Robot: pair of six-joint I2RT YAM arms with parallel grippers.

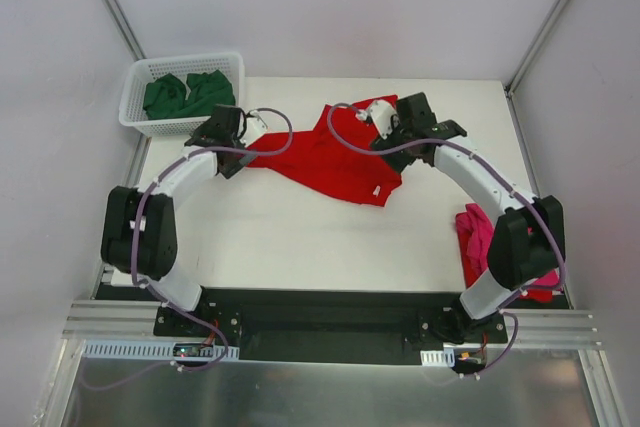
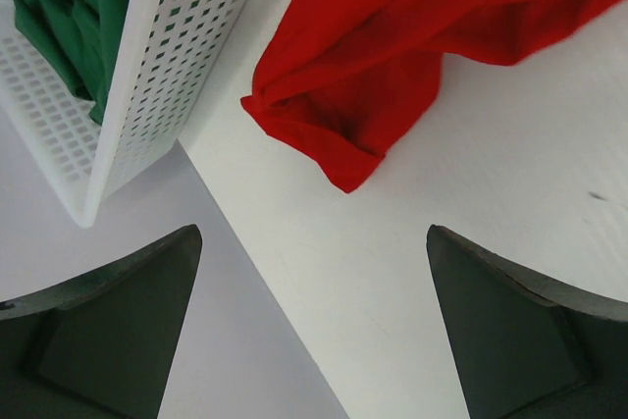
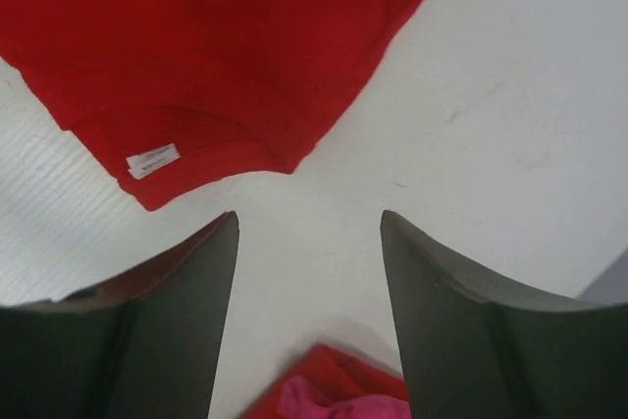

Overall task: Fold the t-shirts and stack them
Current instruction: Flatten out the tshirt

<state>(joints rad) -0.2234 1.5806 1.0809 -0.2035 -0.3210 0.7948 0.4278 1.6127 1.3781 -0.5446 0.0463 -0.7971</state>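
Red t-shirt (image 1: 335, 162) lies crosswise between my two spread, empty pincers, sleeve just ahead of the left pincer (image 2: 314, 233), labelled hem just ahead of the right pincer (image 3: 309, 215).

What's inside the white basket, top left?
Crumpled dark green shirts fill the basket; two bunches show in the top view. How many there are, and anything lying under them, is covered by the cloth itself.
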